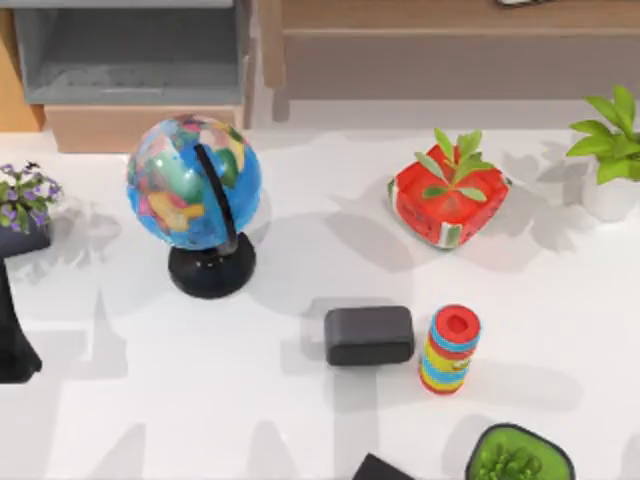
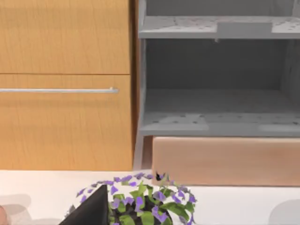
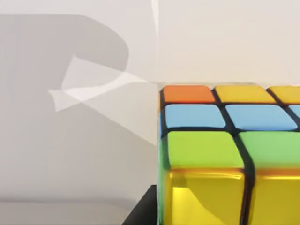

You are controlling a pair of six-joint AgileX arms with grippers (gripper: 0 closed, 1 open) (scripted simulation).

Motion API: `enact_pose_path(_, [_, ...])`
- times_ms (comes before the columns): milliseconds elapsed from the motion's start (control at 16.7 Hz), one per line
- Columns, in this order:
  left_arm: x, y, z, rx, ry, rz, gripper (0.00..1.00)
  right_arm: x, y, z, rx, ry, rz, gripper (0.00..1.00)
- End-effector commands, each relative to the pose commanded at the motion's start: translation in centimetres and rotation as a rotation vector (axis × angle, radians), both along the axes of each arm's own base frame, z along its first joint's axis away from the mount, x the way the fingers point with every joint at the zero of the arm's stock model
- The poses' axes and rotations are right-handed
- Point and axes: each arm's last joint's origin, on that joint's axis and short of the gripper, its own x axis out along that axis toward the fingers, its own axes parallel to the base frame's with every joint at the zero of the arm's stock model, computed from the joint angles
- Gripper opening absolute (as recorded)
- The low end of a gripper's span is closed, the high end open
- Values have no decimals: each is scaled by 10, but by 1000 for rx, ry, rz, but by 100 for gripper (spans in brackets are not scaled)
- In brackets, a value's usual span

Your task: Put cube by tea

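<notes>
A colour-tiled cube (image 3: 225, 154) sits very close in the right wrist view, showing orange, yellow, blue and green tiles above a glossy yellow face. A dark part of my right gripper (image 3: 140, 213) lies beside its lower edge. In the top view a dark corner of my right arm (image 1: 378, 468) pokes in at the table's front edge. A red pot with a green-leaved plant stands right of centre. My left arm (image 1: 14, 330) is parked at the left edge.
A globe (image 1: 195, 185) stands left of centre. A black box (image 1: 368, 335) and a striped ring stack (image 1: 450, 350) sit in front of the red pot. A green-filled bowl (image 1: 518, 458), a white potted plant (image 1: 610, 150) and a purple-flowered plant (image 2: 140, 201) ring the table.
</notes>
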Motion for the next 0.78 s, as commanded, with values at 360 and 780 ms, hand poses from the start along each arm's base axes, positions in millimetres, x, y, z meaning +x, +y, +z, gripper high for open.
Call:
enact_pose_path(360, [0, 0, 0, 0, 0, 0, 100, 0, 0, 0, 0, 0, 0, 45])
enact_pose_path(780, [0, 0, 0, 0, 0, 0, 100, 0, 0, 0, 0, 0, 0, 98])
